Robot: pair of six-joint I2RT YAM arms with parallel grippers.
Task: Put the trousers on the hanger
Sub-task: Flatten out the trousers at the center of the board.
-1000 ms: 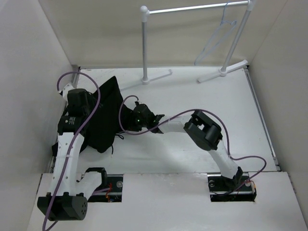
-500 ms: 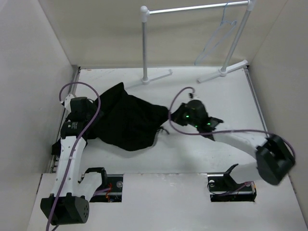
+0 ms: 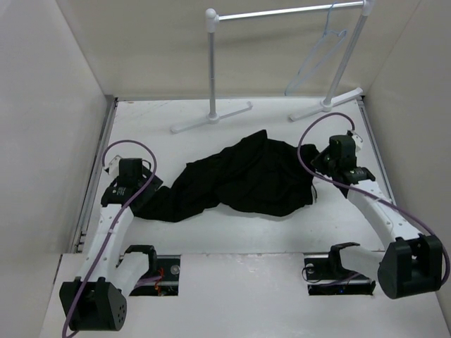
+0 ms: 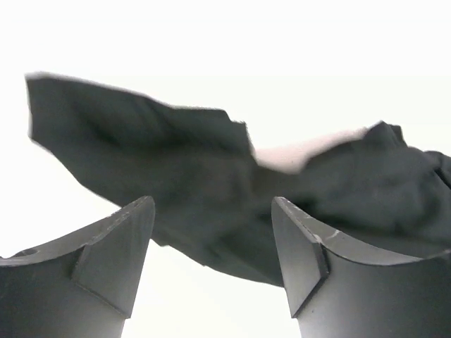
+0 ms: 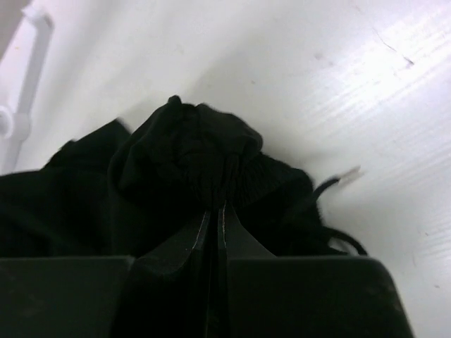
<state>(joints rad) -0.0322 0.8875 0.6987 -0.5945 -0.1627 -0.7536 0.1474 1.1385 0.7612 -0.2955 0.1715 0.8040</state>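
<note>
The black trousers lie stretched across the middle of the table, one end trailing to the left. My right gripper is shut on their bunched waist cloth at the right end, with the drawstring hanging loose beside it. My left gripper is at the trousers' left end. Its jaws stand open with nothing clamped between them, and the dark cloth lies just beyond the tips. The pale hanger hangs by its hook from the rail at the back right, far from both grippers.
The white rail stand has a left pole, a right pole and feet on the table at the back. Side walls close in on the left and right.
My right arm has swung from the left to the right side, dragging the trousers out across the table. My left gripper has opened, let go of the cloth and drawn nearer.
</note>
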